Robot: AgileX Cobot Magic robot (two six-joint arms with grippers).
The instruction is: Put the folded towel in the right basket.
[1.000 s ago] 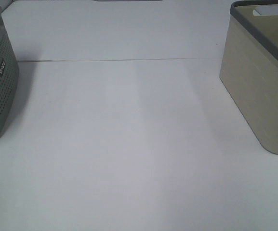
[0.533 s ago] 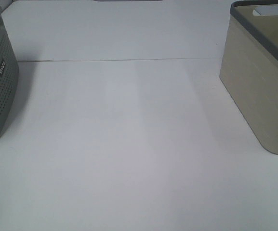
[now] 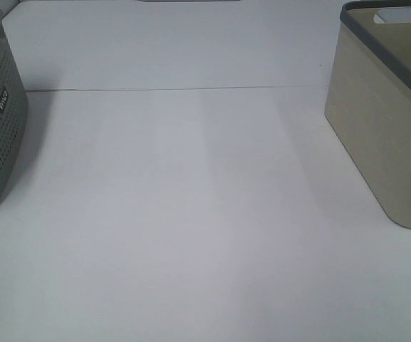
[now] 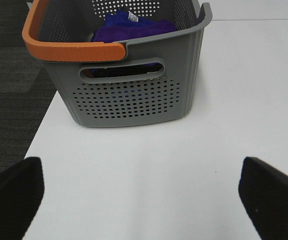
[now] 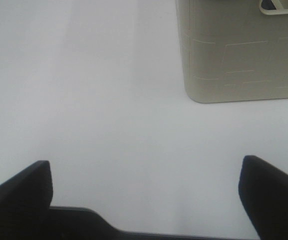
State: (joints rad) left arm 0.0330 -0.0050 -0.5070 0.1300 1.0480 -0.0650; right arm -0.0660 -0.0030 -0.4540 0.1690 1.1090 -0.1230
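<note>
We cannot see the folded towel anywhere, the beige right basket is cut off at the table's right edge, purple cloth fills the perforated grey basket, and both our left gripper and right gripper hover spread wide and empty.

Right basket: matt beige plastic (faint ribbing). Perforated basket: grey plastic. Table: smooth white.
</note>
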